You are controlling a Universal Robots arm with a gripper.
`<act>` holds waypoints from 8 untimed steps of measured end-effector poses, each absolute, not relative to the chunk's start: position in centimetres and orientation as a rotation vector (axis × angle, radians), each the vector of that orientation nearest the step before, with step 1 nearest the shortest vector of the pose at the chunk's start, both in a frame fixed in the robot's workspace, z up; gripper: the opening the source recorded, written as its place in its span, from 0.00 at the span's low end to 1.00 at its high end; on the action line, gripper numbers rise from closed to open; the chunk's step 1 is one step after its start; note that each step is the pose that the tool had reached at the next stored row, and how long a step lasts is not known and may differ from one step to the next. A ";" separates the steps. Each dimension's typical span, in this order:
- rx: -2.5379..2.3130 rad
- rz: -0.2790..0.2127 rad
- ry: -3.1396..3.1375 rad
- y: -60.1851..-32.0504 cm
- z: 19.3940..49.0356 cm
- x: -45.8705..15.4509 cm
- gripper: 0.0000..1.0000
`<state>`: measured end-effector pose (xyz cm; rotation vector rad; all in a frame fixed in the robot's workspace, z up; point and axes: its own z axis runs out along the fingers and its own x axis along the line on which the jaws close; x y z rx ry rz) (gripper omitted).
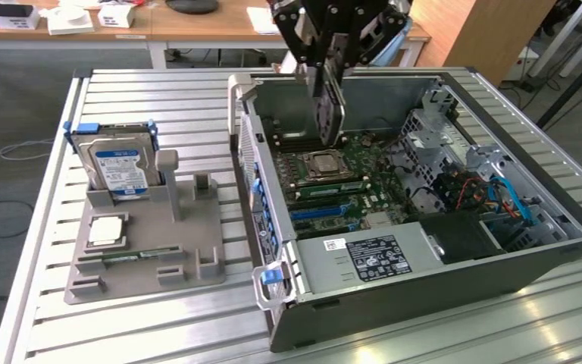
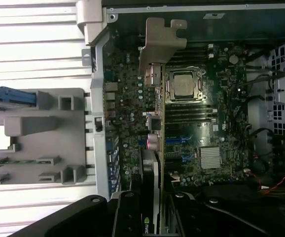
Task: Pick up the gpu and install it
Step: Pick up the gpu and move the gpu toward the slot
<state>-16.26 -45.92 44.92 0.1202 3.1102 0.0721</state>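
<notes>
The slatted metal table (image 1: 119, 83) carries the open computer case (image 1: 533, 258). At its 9 o'clock in the exterior view sits the grey parts holder (image 1: 139, 250), with the hard drive (image 1: 119, 167) standing at the holder's 12 o'clock end. My gripper (image 1: 332, 54) hangs over the case, fingers pinching the gpu (image 1: 329, 114) on edge above the motherboard, at 12 o'clock of the processor socket (image 1: 321, 164), its silver bracket (image 2: 161, 39) at the end away from my fingers.

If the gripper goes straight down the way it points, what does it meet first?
The gripper holds the gpu, which leads; its lower edge would likely meet the motherboard beside the CPU socket first. Depth is hard to judge.
</notes>
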 end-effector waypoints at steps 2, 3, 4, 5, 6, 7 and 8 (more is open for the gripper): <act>0.120 0.072 3.110 -45.9 44.9 -15.4 0.27; 0.120 0.072 3.110 -45.9 44.9 -14.9 0.27; 0.120 0.072 3.110 -45.9 44.9 -14.4 0.27; 0.120 0.072 3.110 -45.9 44.9 -14.0 0.27; 0.120 0.072 3.110 -45.9 44.9 -13.5 0.27; 0.120 0.072 3.110 -45.9 44.9 -13.1 0.27; 0.120 0.072 3.110 -45.9 44.9 -12.6 0.27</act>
